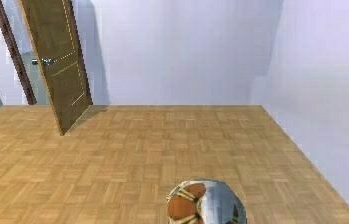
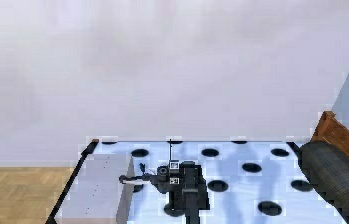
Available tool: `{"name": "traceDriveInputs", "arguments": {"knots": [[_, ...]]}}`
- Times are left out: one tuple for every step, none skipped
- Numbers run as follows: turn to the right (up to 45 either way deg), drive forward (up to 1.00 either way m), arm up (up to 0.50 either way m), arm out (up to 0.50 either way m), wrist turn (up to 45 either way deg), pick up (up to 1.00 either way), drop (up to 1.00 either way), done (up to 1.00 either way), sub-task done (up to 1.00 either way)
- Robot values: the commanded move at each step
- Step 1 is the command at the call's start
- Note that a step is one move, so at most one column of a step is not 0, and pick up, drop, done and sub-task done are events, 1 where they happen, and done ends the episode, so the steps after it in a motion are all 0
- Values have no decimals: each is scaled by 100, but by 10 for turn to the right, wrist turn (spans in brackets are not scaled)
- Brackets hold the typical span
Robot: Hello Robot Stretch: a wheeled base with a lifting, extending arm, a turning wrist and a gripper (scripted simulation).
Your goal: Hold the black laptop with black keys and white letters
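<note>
In the arm side view the dark arm [image 2: 190,195] rises from the bottom edge over a white cover with black dots [image 2: 242,170]. My gripper [image 2: 126,181] points toward the view's left, with its thin fingers at the edge of a pale grey slab [image 2: 100,188] that lies on the cover's left part. I cannot tell whether the gripper holds anything. Two small white squares with black marks [image 2: 172,173] stand just right of the gripper's body.
A dark grey roll [image 2: 327,172] lies at the cover's right end against a brown wooden board [image 2: 344,135]. Wooden floor [image 2: 22,195] lies left of it. The forward view has an open wooden door [image 1: 60,60], parquet floor and an orange ball [image 1: 187,205] at the bottom edge.
</note>
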Motion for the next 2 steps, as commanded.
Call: {"name": "traceDriveInputs", "arguments": {"knots": [[0, 0, 0, 0, 450, 0, 0, 0, 0], [0, 0, 0, 0, 30, 0, 0, 0, 0]]}}
